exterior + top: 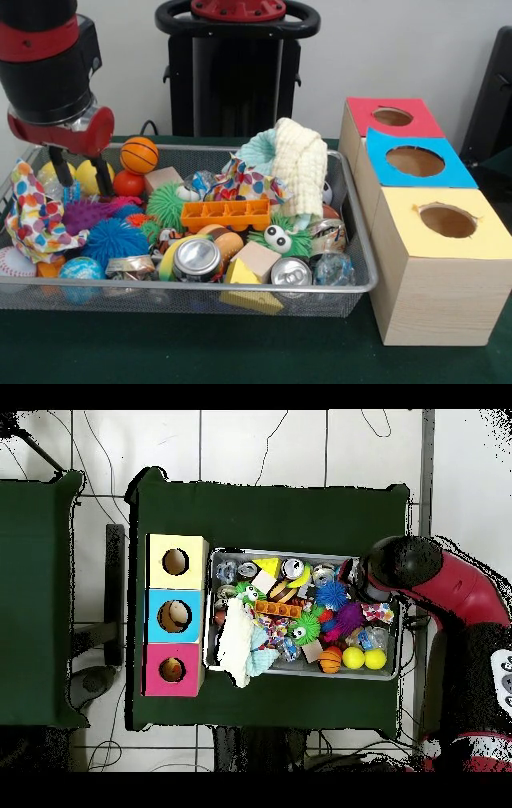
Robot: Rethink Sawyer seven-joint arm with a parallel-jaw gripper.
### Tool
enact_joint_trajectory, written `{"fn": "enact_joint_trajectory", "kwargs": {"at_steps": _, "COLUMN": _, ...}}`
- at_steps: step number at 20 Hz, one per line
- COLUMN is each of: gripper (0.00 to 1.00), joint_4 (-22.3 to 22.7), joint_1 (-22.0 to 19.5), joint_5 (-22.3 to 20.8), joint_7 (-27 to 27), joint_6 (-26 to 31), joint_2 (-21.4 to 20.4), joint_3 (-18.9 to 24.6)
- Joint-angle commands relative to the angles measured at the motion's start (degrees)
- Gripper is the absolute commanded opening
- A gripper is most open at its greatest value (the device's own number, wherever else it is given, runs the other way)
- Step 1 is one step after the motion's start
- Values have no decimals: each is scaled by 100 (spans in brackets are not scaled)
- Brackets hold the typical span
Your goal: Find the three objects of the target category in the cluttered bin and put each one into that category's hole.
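Observation:
The wire-mesh bin (240,286) sits on the green table, full of clutter. A cream waffle cloth (301,164) stands heaped at the bin's far right, with a mint green cloth (260,149) just behind it. I see no third waffle cloth. In the overhead view the cream cloth (237,642) and the mint cloth (263,662) lie at the bin's (300,552) box end. The red-topped hole (392,117) is on the farthest box and also shows from overhead (172,670). My gripper (80,170) is open and empty, low over the bin's left end, far from the cloths.
The blue-topped hole (414,161) and yellow-topped hole (447,221) are on the nearer boxes. The bin holds crushed cans (197,258), spiky balls (114,238), an orange tray (226,214), a small basketball (139,154), yellow balls and a dotted cloth (34,212). My arm (420,579) covers the bin's right end from overhead.

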Motion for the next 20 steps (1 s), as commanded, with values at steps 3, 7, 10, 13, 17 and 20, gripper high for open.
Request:
{"fn": "enact_joint_trajectory", "kwargs": {"at_steps": 3, "gripper": 100, "joint_4": -767, "joint_1": 28, "joint_5": -535, "joint_7": -981, "joint_6": 677, "joint_2": 334, "joint_3": 540}}
{"fn": "enact_joint_trajectory", "kwargs": {"at_steps": 7, "gripper": 100, "joint_4": -970, "joint_1": 137, "joint_5": -622, "joint_7": -925, "joint_6": 971, "joint_2": 269, "joint_3": 540}}
{"fn": "enact_joint_trajectory", "kwargs": {"at_steps": 10, "gripper": 100, "joint_4": -1135, "joint_1": 186, "joint_5": -676, "joint_7": -846, "joint_6": 1152, "joint_2": 277, "joint_3": 560}}
{"fn": "enact_joint_trajectory", "kwargs": {"at_steps": 13, "gripper": 100, "joint_4": -1335, "joint_1": 187, "joint_5": -725, "joint_7": -895, "joint_6": 1295, "joint_2": 430, "joint_3": 632}}
{"fn": "enact_joint_trajectory", "kwargs": {"at_steps": 17, "gripper": 100, "joint_4": -1810, "joint_1": 172, "joint_5": -782, "joint_7": -960, "joint_6": 1258, "joint_2": 899, "joint_3": 763}}
{"fn": "enact_joint_trajectory", "kwargs": {"at_steps": 20, "gripper": 100, "joint_4": -2311, "joint_1": 199, "joint_5": -843, "joint_7": -1017, "joint_6": 1380, "joint_2": 1247, "joint_3": 786}}
